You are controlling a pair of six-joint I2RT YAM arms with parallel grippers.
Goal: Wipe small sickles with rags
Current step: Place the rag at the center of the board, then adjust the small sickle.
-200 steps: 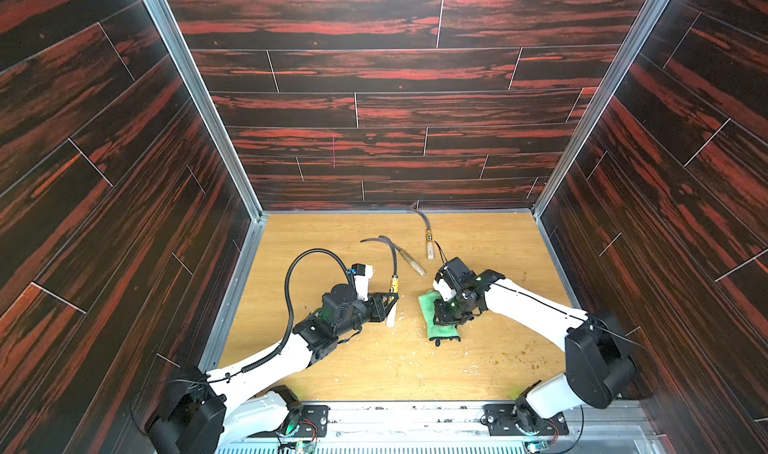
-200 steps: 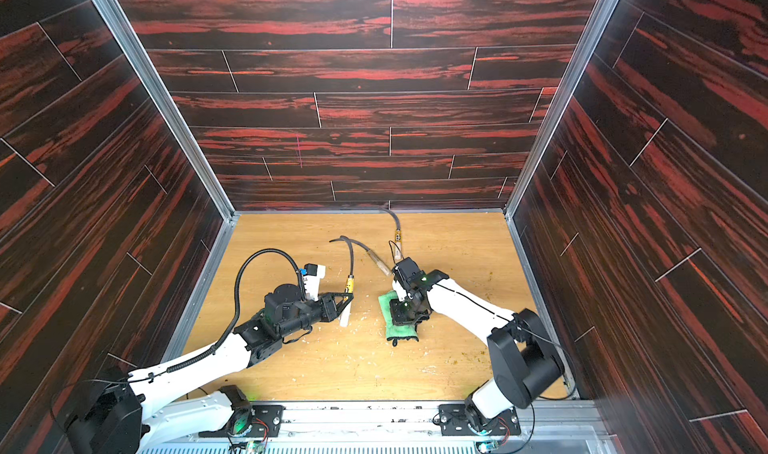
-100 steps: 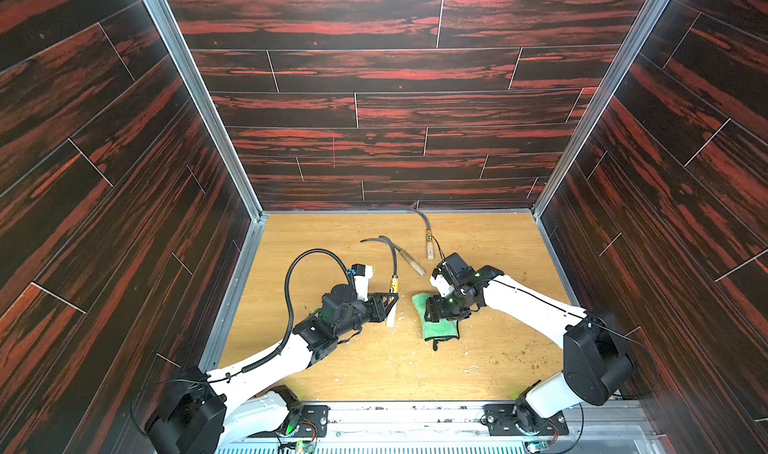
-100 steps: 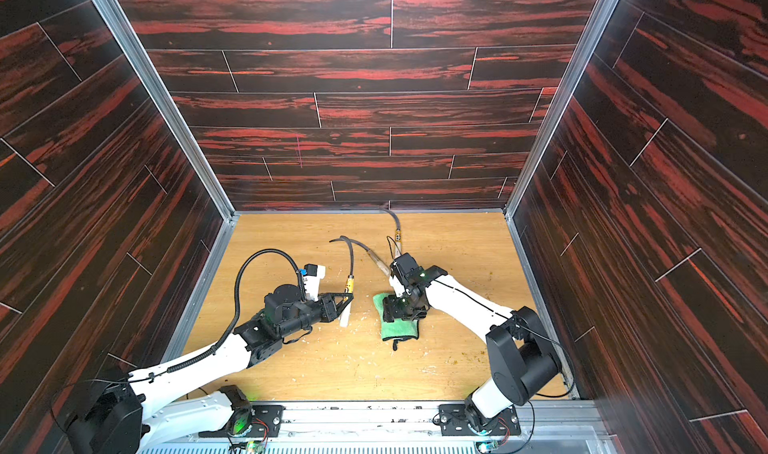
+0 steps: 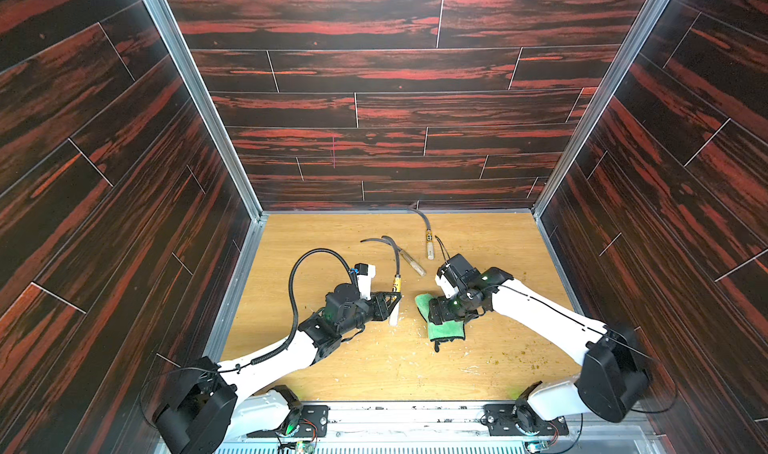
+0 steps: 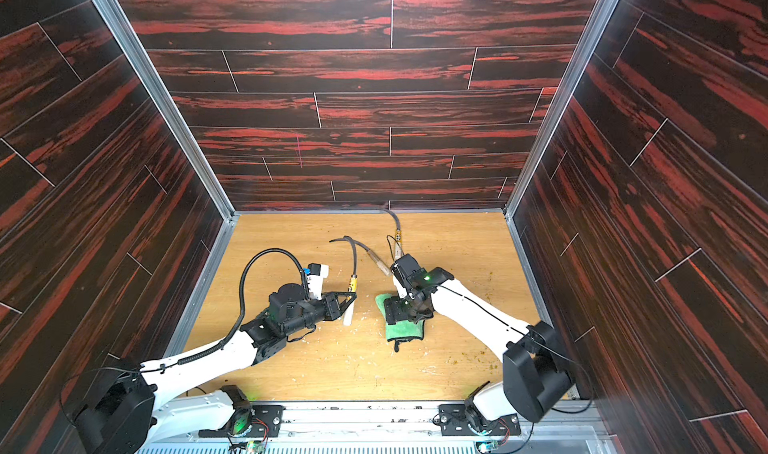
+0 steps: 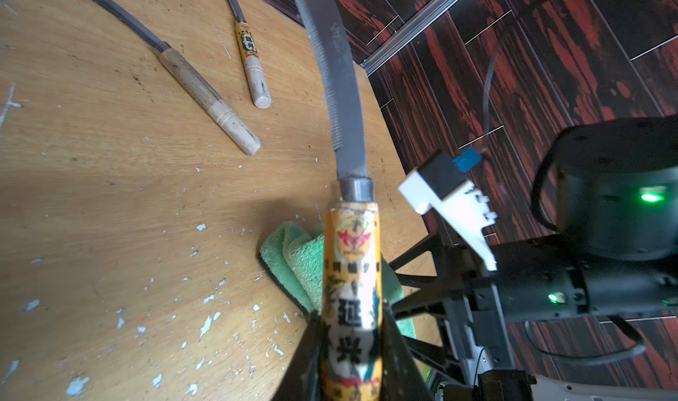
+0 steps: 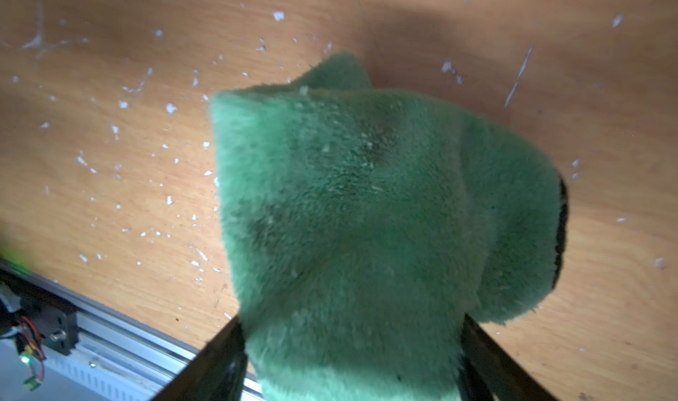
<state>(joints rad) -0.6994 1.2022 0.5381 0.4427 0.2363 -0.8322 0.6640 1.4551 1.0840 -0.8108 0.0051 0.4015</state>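
Small sickles with thin dark curved blades and short pale wooden handles are the things to clean, and there are 3. The left gripper (image 5: 390, 303) is shut tight on the yellow-labelled handle of 1 sickle (image 7: 351, 270), with the blade pointing toward the back wall. The other 2 lie flat on the tan wooden surface (image 5: 374, 373) farther back: a plain-handled sickle (image 7: 209, 98) and a labelled sickle (image 7: 253, 65). The light green fluffy rag with dark edging (image 5: 446, 331) lies bunched on the surface, just beside the held sickle. The right gripper (image 8: 352, 344) sits over it, jaws pressed on a bunched fold, 1 on each side, and it is squeezing. To do this step well, it should keep pinching a thick fold firmly, lift, then rub along the flat of the blade, away from the toothed edge.
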